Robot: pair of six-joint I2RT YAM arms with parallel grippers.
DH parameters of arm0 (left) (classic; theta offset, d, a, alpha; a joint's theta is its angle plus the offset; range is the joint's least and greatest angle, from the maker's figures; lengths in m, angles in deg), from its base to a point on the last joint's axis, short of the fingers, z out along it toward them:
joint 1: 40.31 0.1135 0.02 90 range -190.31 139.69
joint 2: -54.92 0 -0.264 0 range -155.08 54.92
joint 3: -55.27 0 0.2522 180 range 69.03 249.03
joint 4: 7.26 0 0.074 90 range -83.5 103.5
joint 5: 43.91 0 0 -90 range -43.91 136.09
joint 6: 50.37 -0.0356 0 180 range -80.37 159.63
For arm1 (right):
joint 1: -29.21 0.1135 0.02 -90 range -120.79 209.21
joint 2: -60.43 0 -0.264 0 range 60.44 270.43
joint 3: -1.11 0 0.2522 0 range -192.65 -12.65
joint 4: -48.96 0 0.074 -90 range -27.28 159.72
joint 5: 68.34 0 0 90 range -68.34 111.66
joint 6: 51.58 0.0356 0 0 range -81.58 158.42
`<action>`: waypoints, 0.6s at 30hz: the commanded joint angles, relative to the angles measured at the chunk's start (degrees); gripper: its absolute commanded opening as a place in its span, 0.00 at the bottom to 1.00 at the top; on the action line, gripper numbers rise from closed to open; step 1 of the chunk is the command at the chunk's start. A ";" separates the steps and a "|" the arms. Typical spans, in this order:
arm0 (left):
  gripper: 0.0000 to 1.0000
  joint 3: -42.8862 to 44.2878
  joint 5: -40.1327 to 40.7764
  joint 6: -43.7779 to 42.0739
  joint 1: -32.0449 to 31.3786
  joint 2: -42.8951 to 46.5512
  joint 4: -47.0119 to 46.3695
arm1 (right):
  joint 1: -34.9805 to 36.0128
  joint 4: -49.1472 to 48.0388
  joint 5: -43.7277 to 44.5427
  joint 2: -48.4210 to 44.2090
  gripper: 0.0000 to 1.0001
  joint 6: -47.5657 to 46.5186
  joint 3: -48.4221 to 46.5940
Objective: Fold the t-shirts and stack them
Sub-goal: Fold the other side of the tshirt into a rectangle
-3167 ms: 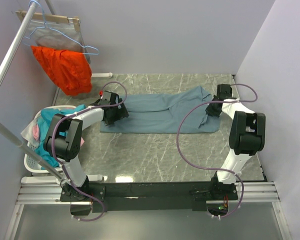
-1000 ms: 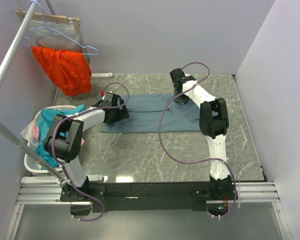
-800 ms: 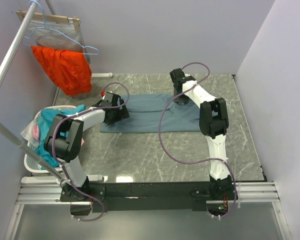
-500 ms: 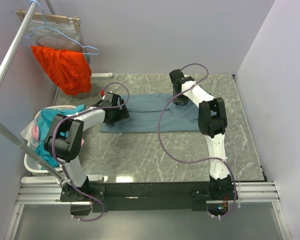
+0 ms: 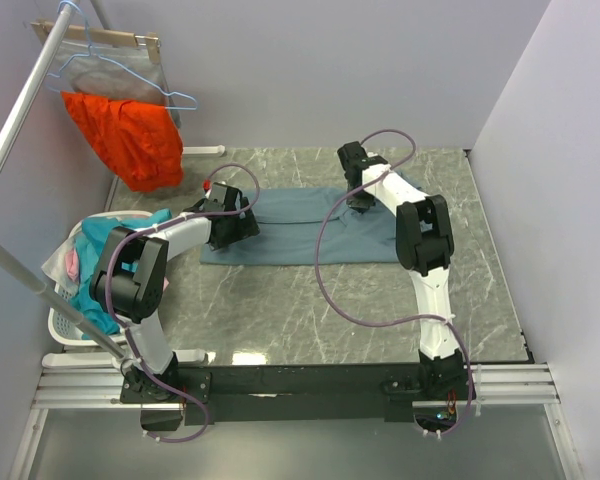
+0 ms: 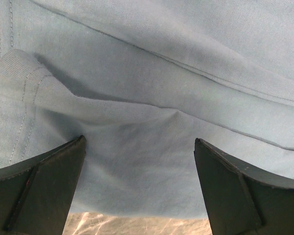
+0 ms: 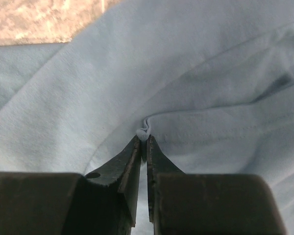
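Note:
A slate-blue t-shirt (image 5: 300, 228) lies as a folded strip across the far middle of the marble table (image 5: 310, 300). My left gripper (image 5: 242, 222) hovers low over the shirt's left end. In the left wrist view it stands open (image 6: 138, 142), its fingers wide apart over the cloth (image 6: 152, 73), near the collar rib and the shirt's near edge. My right gripper (image 5: 355, 198) is at the shirt's far edge, right of centre. The right wrist view shows it shut (image 7: 143, 139), pinching a small ridge of the shirt's fabric (image 7: 210, 73).
A bright orange garment (image 5: 130, 135) hangs from a blue hanger on a metal rail (image 5: 20, 130) at the back left. A white laundry basket (image 5: 65, 325) with teal and pink clothes stands left of the table. Walls close in at the back and right.
The shirt's right end has been folded over leftward since the earliest frame. Within the last second my right gripper, already closed on a ridge of cloth, edged slightly left. The left arm stayed still.

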 commanded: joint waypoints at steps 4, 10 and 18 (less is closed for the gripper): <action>0.99 -0.89 -0.73 -0.49 -0.03 -3.46 3.16 | 0.46 -2.17 4.07 -9.77 0.02 0.17 4.91; 1.00 -0.98 -0.55 -0.49 -0.11 -3.11 3.24 | 1.16 -3.05 2.05 -11.02 0.00 -0.26 4.30; 1.00 -0.72 -0.03 -0.49 -0.11 -2.93 3.77 | 2.04 -2.00 -3.13 -6.62 0.00 -0.79 -3.25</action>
